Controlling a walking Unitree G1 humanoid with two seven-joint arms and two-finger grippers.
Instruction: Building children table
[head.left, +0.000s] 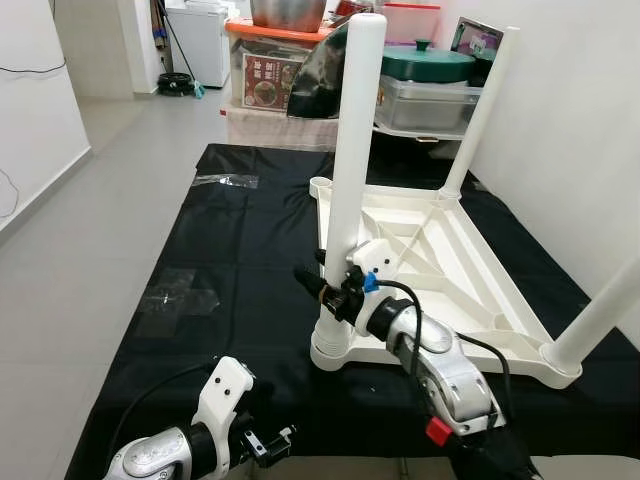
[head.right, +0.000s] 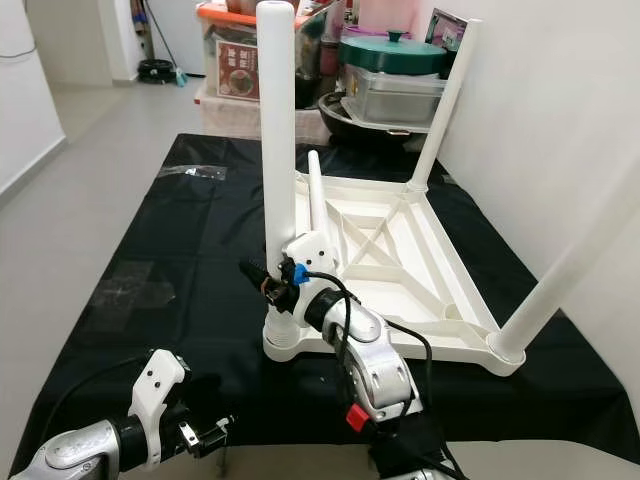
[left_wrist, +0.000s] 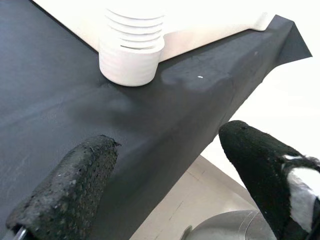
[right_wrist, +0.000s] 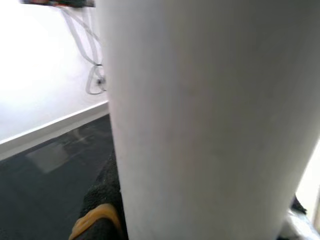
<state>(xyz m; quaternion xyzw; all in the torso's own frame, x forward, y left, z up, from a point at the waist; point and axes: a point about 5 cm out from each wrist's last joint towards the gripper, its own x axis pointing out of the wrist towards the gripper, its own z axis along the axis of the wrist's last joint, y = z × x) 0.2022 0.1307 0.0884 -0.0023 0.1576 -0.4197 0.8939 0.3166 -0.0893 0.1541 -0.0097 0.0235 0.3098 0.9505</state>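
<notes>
Gripping the near white leg (head.left: 355, 130), right hand (head.left: 330, 285) by tabletop (head.left: 450, 270) edge.

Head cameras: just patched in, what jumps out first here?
An upside-down white table top lies on a black cloth, legs pointing up. The right gripper is clamped on the near-left leg, standing in its corner socket. The left gripper hangs open at the cloth's near edge.

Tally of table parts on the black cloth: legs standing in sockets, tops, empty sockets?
legs in sockets: 3
top: 1
empty socket: 1
Total: 5
</notes>
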